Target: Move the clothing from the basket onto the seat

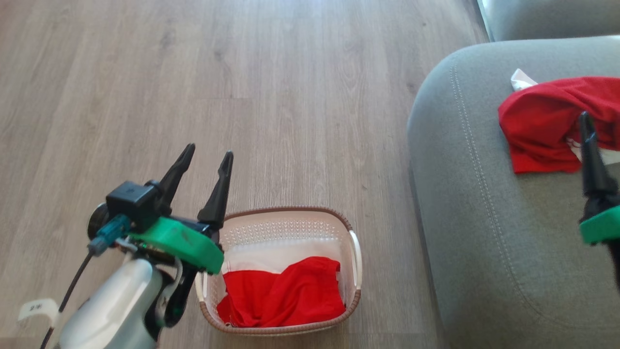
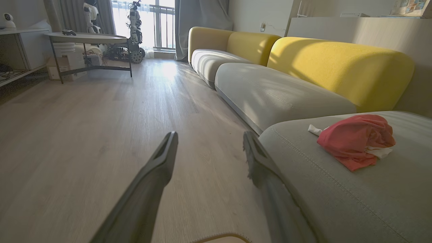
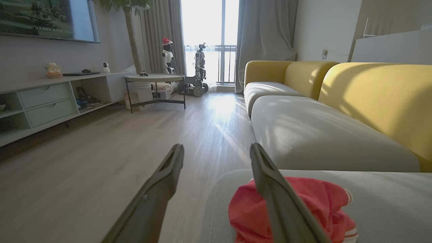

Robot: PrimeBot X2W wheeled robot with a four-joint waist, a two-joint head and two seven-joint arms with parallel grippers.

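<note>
Clothing is split between two places. One red garment [image 1: 286, 291] lies crumpled inside the basket [image 1: 286, 228], with white fabric showing behind it. The basket stands on the wooden floor [image 1: 242, 72]. Just left of the basket, by its rim, hangs the left gripper [image 1: 209, 151], its fingers spread wide with nothing between them. A white tag [image 1: 36, 308] near that arm's cable carries writing too blurred to read. Right of the basket is the seat [image 1: 465, 194], where a second red garment [image 1: 547, 126] with white trim lies bunched. The right gripper [image 3: 216, 148] is at that garment, fingers apart and empty; whether one touches the cloth cannot be told. Farther beyond the basket are grey cushions [image 3: 317, 131] with yellow backrests [image 3: 381, 98], a round table [image 3: 155, 78] and a bright window [image 3: 209, 37].
</note>
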